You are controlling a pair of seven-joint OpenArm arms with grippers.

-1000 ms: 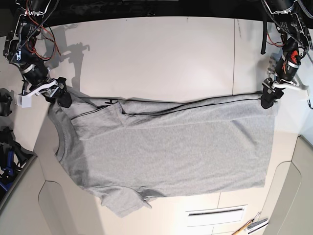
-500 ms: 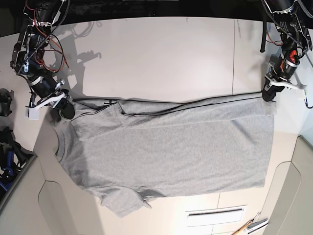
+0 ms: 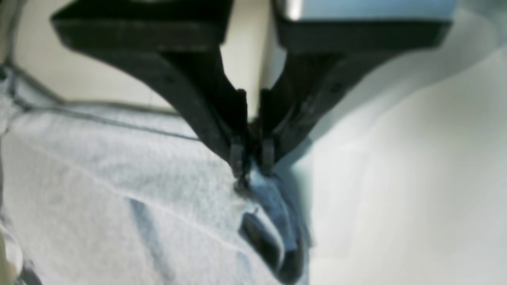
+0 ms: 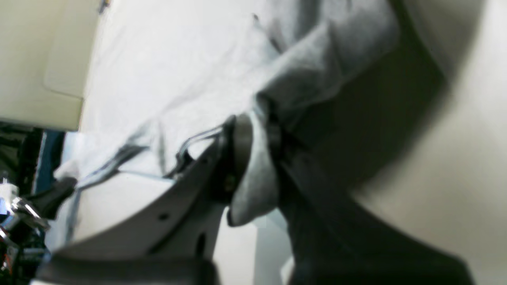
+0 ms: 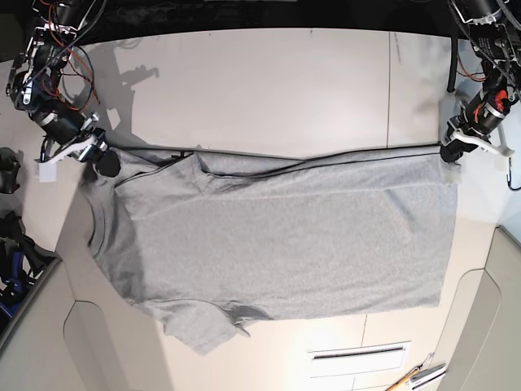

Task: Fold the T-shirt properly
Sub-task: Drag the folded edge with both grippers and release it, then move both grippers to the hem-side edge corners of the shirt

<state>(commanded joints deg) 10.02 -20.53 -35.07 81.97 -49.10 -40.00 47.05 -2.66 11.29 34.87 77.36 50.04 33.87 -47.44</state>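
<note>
The light grey T-shirt [image 5: 277, 236] lies spread across the table, plain side up, folded along its far edge where a dark line runs. Its neck end points to the view's left and one sleeve [image 5: 203, 330] hangs at the front left. My left gripper [image 5: 449, 153] is shut on the shirt's far right corner; the wrist view shows the fabric [image 3: 166, 190] pinched between its black fingers [image 3: 214, 118]. My right gripper [image 5: 104, 163] is shut on the far left corner, with a fold of cloth [image 4: 257, 178] caught between its jaws.
The beige table [image 5: 260, 90] stretches behind the shirt. A slotted white panel [image 5: 358, 354] and pale curved panels sit at the front. A small tool [image 5: 415, 376] lies at the front right edge. Dark equipment [image 5: 12, 244] stands off the table's left side.
Both grippers have pulled the shirt's folded edge toward the far side of the table and drawn it straighter. The right gripper rose after dipping half a second ago.
</note>
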